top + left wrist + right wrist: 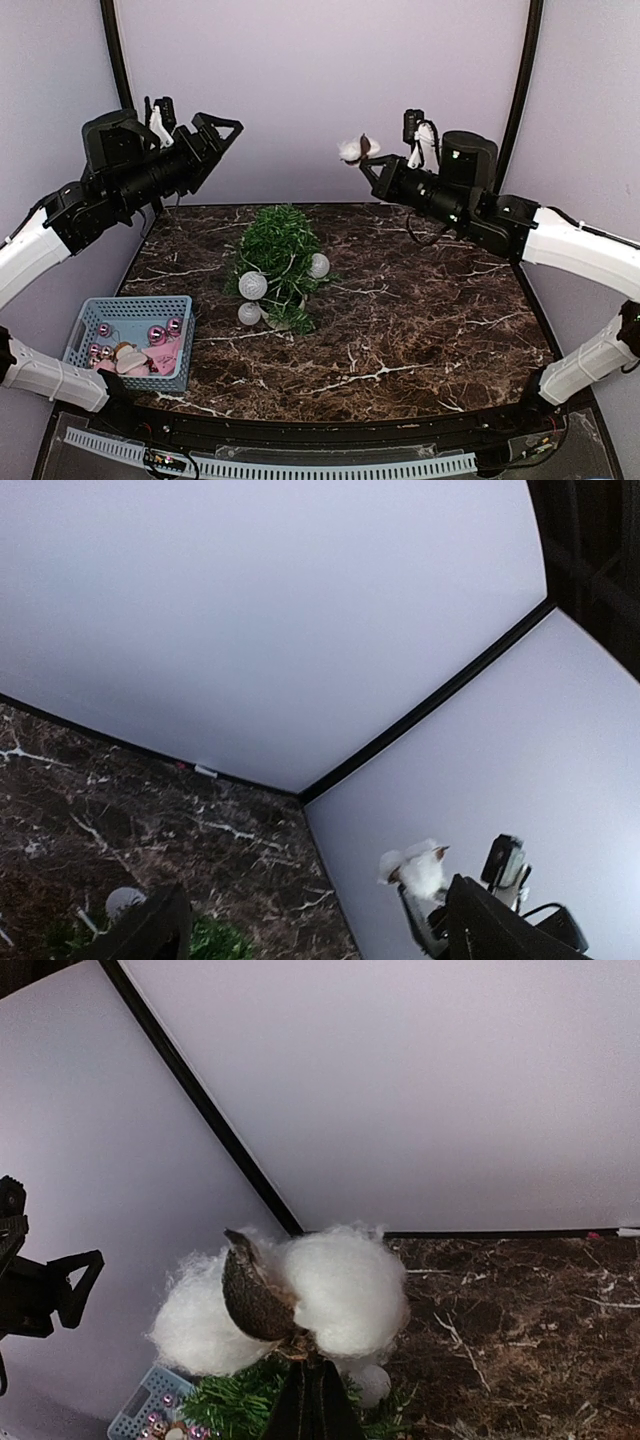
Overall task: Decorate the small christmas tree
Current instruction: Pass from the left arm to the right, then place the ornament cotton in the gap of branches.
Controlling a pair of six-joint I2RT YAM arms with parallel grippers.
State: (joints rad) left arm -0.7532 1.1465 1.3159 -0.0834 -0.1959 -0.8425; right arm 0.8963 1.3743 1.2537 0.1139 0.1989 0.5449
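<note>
Two arms hang raised above a dark marbled table (pixel 430 330) where the small christmas tree (pixel 278 262) stands left of centre, between them and just right of a blue basket (pixel 100 305) of pink baubles. The right gripper (pixel 368 165) is pressed together on the stem of a cotton boll (pixel 355 148), holding its white tufts and brown husk high over the far side of the table, well apart from the branches. The left gripper (pixel 315 890) is spread wide with nothing between its fingers, up near the back wall. Three white balls (pixel 253 285) already sit among the lower needles; the tree's pot cannot be made out from above. The judgement from here: the boll has a long way to come down, and the pinch is on a thin stem (the fluff itself gives nothing to hold), so it could twist or slip loose on the way. The tree looks light and bushy, and a push from above or from the right side could tip it or shake a hung ball off its branch. Released too shallow, the boll would likely roll off the needles onto the table. The left arm, if it reaches in, risks crossing the right arm's path.
</note>
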